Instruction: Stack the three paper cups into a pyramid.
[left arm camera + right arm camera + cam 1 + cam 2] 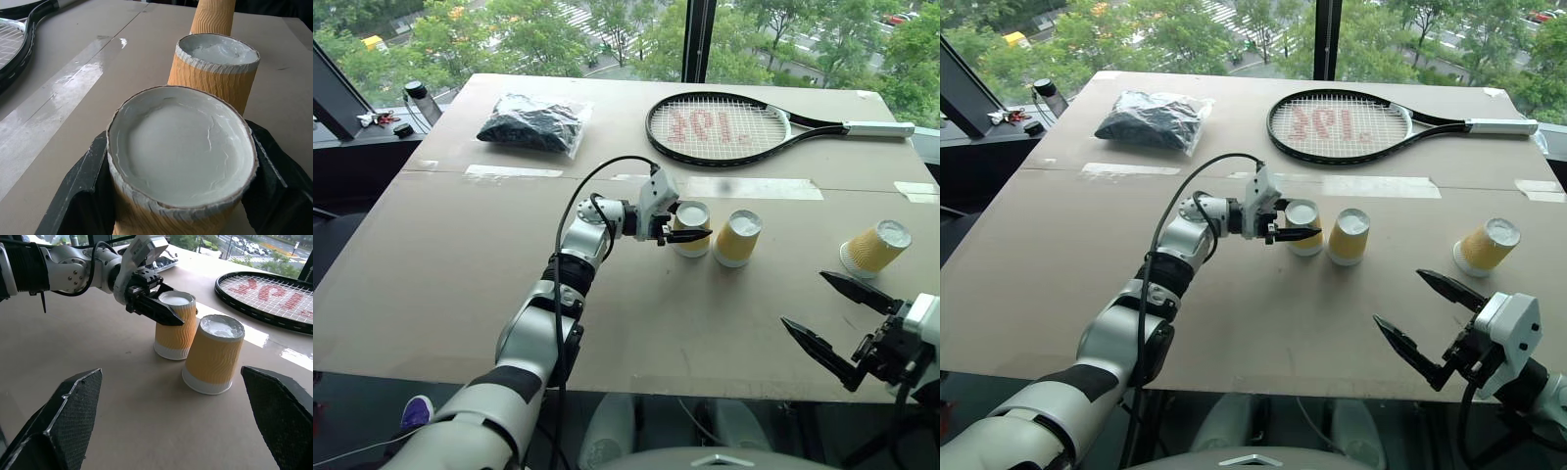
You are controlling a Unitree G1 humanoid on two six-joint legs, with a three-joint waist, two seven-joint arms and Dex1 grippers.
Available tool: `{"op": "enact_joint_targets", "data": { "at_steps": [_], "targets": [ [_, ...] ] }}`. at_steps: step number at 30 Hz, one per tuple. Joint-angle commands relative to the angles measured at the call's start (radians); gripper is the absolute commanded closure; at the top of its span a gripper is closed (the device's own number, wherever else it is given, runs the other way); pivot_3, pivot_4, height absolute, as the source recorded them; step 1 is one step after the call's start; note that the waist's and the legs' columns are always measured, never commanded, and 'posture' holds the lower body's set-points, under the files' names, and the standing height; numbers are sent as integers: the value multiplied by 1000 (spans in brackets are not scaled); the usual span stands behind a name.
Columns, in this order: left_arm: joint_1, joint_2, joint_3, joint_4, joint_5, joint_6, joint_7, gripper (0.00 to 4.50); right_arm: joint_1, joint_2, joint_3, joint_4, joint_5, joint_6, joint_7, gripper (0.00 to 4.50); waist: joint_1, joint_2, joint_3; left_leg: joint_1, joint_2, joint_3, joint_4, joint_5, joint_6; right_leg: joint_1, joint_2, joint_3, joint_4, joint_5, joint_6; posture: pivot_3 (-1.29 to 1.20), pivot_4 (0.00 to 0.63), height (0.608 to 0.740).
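Where left hand (pixel 690 235) grips, cup (pixel 691 228) sides hidden

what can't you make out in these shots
- Far side of the gripped cup: in the head views the left gripper covers part of its wall.
- Third cup: in the left wrist view the top edge cuts it off and the middle cup hides its lower part.
- Contents of the dark bag: too small and dark.
- Red marking on the racket strings: unreadable.
- Small items at the table's far left corner: too small.
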Motion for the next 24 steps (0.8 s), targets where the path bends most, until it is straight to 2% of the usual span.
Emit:
{"op": "enact_joint_targets", "data": {
  "at_steps": [1, 5, 10, 24],
  "targets": [
    [3, -11, 1, -31, 1, -3, -4, 1899, -34, -20, -64, 27, 25, -27, 22, 0, 0, 0, 0, 0, 0, 0, 0, 0, 0, 0, 0, 0, 0, 0, 0, 0, 150, 740],
    [0, -10, 4, -27, 1, -5, -5, 1899, -72, -109, -131, 87, 153, 76, 64, 0, -1, 0, 0, 0, 0, 0, 0, 0, 0, 0, 0, 1, 0, 0, 0, 0, 150, 740],
    [-3, -11, 5, -22, 3, -5, -1, 1899, -114, -165, -135, 103, 138, 84, 96, 0, 0, 0, 0, 0, 0, -1, 0, 0, 0, 0, 0, 0, 0, 0, 0, 0, 150, 740],
    [-7, -17, -1, -18, 13, 1, -4, 1899, -120, -130, -107, 87, 57, 46, 119, 0, 0, 0, 0, 0, 0, 1, 1, 0, 0, 0, 0, 1, 0, 0, 0, 0, 150, 740]
  ]
}}
